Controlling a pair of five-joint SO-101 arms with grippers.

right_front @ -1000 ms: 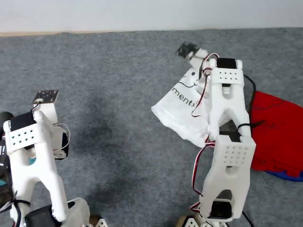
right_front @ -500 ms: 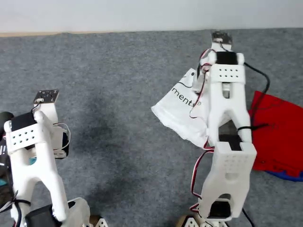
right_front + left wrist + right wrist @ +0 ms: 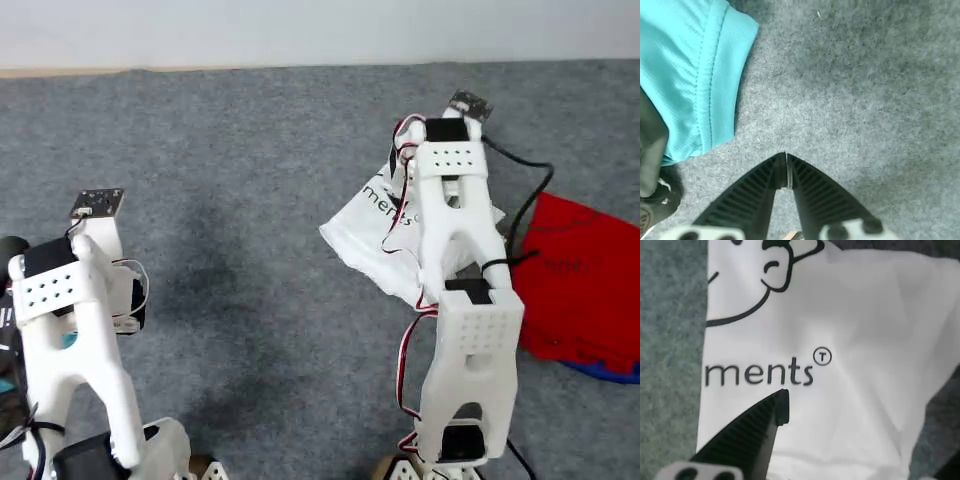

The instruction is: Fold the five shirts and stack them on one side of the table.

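Observation:
A white shirt [image 3: 365,232] with black print lies crumpled right of the table's middle. My right arm [image 3: 452,190] hangs over its far part. In the right wrist view my right gripper [image 3: 865,435] is open wide just above the white shirt [image 3: 840,330], with one ribbed finger [image 3: 757,427] near the printed letters. A red shirt [image 3: 580,280] lies at the right edge with a blue shirt [image 3: 612,372] under it. My left gripper [image 3: 786,172] is shut and empty over bare carpet, beside a teal shirt [image 3: 685,75].
Grey carpet [image 3: 240,200] covers the table, with a pale wall along the far edge. My left arm [image 3: 70,310] stands at the near left over the teal shirt [image 3: 66,341]. A dark object [image 3: 651,150] lies against the teal shirt.
My right arm has drawn back from the shirt's far edge and turned its wrist, so it now hangs over the white shirt. The left arm has not moved.

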